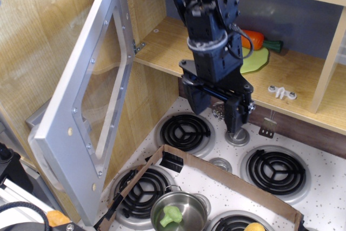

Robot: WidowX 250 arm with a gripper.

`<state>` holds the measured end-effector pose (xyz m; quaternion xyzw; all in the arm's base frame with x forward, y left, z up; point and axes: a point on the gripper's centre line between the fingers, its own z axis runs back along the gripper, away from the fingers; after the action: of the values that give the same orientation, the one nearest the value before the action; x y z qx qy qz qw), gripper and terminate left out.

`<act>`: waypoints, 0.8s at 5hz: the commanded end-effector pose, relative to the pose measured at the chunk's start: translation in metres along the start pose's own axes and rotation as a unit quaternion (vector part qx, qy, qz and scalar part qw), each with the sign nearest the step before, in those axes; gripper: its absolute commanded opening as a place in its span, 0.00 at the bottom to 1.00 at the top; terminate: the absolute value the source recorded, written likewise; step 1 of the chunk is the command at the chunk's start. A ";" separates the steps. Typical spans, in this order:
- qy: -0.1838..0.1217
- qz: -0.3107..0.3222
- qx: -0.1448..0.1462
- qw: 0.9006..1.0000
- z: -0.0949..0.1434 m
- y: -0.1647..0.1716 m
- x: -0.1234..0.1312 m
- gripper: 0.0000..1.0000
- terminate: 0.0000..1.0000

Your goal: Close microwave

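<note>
The microwave (292, 74) is a wooden compartment with a blue-grey back wall, above the stove (324, 187); its silver-grey door (86, 106) stands swung wide at the left. The black gripper (214, 113) hangs in front of the shelf edge, jaws spread and holding nothing. Inside lie a green plate (255, 60) and what looks like a toy carrot (254, 38). Below, a small steel pot (181, 212) holds something green.

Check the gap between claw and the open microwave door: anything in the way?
Nothing solid. In the single camera view, between the claw and the microwave door there is only air, with the wooden cabinet side and a stove burner behind and below it.
</note>
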<state>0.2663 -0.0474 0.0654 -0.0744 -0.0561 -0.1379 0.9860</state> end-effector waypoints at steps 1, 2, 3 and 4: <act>0.004 -0.051 0.039 0.998 0.078 0.010 -0.008 1.00 0.00; 0.006 -0.051 0.068 0.996 0.102 0.017 -0.016 1.00 0.00; 0.017 -0.060 0.088 0.994 0.118 0.026 -0.020 1.00 0.00; 0.024 -0.063 0.112 0.991 0.135 0.033 -0.034 1.00 0.00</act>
<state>0.2240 0.0171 0.1773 0.0376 -0.0284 -0.1941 0.9799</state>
